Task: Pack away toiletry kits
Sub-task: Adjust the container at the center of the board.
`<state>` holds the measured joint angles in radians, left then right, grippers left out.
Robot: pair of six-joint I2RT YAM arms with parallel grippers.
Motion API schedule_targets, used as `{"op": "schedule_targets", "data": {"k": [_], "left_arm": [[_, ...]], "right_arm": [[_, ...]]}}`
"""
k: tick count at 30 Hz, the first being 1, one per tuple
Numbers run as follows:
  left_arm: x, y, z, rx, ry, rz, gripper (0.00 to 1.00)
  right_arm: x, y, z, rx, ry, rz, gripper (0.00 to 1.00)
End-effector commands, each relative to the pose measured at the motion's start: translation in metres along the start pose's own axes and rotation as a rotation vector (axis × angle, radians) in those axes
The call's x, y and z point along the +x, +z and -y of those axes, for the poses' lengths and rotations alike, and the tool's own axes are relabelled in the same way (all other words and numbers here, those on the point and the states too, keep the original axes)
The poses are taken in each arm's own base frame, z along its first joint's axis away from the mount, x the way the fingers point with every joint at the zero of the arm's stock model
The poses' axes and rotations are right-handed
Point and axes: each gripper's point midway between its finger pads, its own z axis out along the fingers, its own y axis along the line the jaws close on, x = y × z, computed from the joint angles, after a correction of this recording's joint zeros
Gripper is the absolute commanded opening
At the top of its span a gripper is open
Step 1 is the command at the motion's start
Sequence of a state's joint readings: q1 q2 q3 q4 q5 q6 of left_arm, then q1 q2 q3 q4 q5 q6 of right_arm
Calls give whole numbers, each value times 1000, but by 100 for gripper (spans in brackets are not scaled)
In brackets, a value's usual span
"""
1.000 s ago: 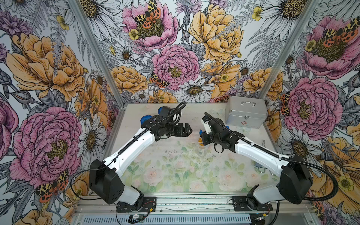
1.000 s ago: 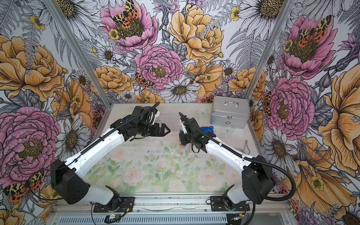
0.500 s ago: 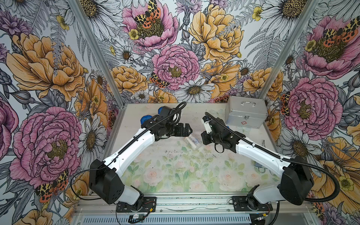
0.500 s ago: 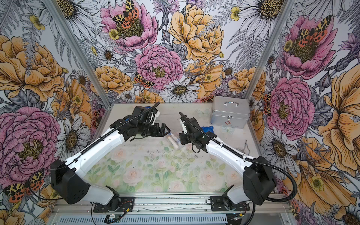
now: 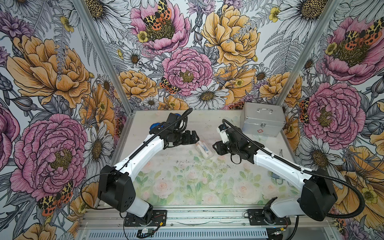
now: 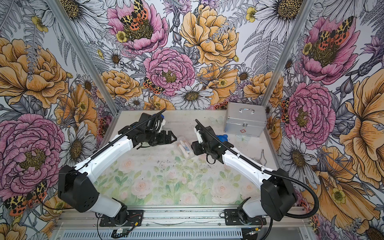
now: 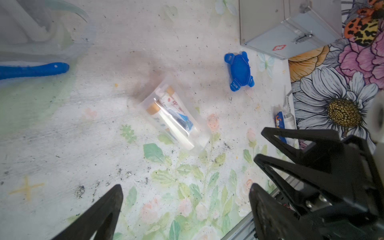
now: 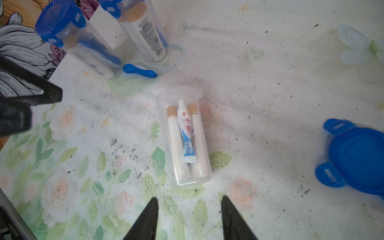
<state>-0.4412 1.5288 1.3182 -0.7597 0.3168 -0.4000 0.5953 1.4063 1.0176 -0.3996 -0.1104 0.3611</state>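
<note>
Right gripper [image 8: 189,198] is seen partly open, empty. Left gripper [image 7: 185,186] is spread wide, clear cup [image 8: 180,93] laid flat between them.

A lidless clear cup [image 8: 182,141] lies on its side on the counter [image 8: 270,83], holding 2 gold-capped white bottles [image 8: 173,133] and a toothpaste tube [image 8: 187,137]. A blue 4-tabbed lid [image 8: 357,158] lies flat, apart from the cup's side. Beyond the cup's open end stand 2 lidded kits [image 8: 83,43], with a blue toothbrush [image 8: 139,71] at their bases.

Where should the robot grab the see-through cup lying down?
Across the middle of the cup, from above, pinching its two long sides. It lies on its side, long and narrow, mouth open, so tipping could empty it.
</note>
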Motion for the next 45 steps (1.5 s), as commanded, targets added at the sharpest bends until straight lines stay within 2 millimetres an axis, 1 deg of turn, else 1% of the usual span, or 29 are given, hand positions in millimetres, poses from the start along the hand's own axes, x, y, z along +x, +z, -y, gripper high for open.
{"op": "schedule_targets", "data": {"k": [1, 4, 6, 7, 10, 11, 14, 15, 18, 19, 22, 26, 31, 36, 37, 39, 41, 45], "left_arm": [[-11, 18, -3, 27, 38, -34, 93], [-30, 41, -15, 42, 24, -53, 91], [-43, 55, -14, 76, 45, -60, 89], [-46, 70, -17, 82, 55, -83, 87], [-56, 96, -18, 115, 79, -115, 82], [-58, 105, -19, 125, 87, -127, 80], [-61, 124, -22, 151, 91, -154, 71], [-61, 127, -23, 163, 88, -162, 68], [-58, 135, -17, 221, 94, -191, 54], [-55, 135, -14, 233, 97, -198, 51], [-47, 133, -11, 248, 102, -213, 47], [-35, 130, -10, 248, 103, -233, 39], [-21, 125, -8, 244, 106, -251, 38], [-11, 119, -7, 235, 110, -260, 36], [-11, 117, -7, 234, 110, -258, 34], [-9, 113, -5, 234, 111, -256, 26], [-8, 110, -3, 237, 109, -254, 21], [-3, 107, 3, 240, 118, -257, 16]], "right_arm": [[8, -2, -4, -55, 51, -23, 53], [12, -5, -4, -70, 84, -33, 56], [16, -9, -3, -68, 98, -43, 56], [18, -11, -2, -66, 105, -52, 56], [26, -21, 1, -45, 120, -66, 56], [28, -25, 4, -35, 128, -66, 56], [33, -37, 9, -11, 153, -53, 56], [34, -40, 11, -3, 161, -47, 57], [41, -47, 17, 19, 185, -39, 57], [41, -50, 18, 22, 189, -36, 57], [44, -52, 22, 42, 196, -36, 58], [44, -49, 24, 49, 198, -42, 58], [43, -42, 24, 48, 188, -60, 58], [41, -42, 23, 47, 177, -61, 58], [41, -42, 23, 44, 176, -62, 58], [42, -41, 23, 43, 176, -64, 58], [42, -41, 23, 44, 175, -65, 58], [42, -41, 23, 43, 172, -64, 59]]}}
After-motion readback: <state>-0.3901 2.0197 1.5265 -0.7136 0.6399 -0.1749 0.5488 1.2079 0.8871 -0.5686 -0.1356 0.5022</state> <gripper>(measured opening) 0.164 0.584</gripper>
